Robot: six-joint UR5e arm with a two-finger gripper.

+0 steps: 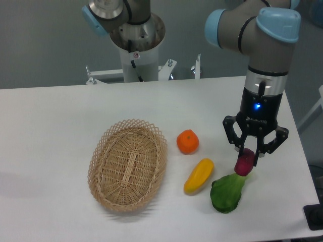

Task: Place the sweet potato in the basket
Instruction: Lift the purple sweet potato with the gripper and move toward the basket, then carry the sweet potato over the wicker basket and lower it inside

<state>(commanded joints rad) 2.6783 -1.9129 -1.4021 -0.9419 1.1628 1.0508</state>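
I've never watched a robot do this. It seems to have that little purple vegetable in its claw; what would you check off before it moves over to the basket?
1. Grip: the gripper has its fingers closed around the top of the sweet potato. Ok.
2. Lifted clear: the sweet potato's lower end overlaps the green vegetable in this view; whether they touch, cannot tell.
3. Basket ready: upright, nothing inside. Ok.
4. Path: the orange fruit and yellow vegetable lie between gripper and basket; a low sweep could hit them, so it has to be high enough to pass over them.
5. Grip firmness: cannot tell from this view.
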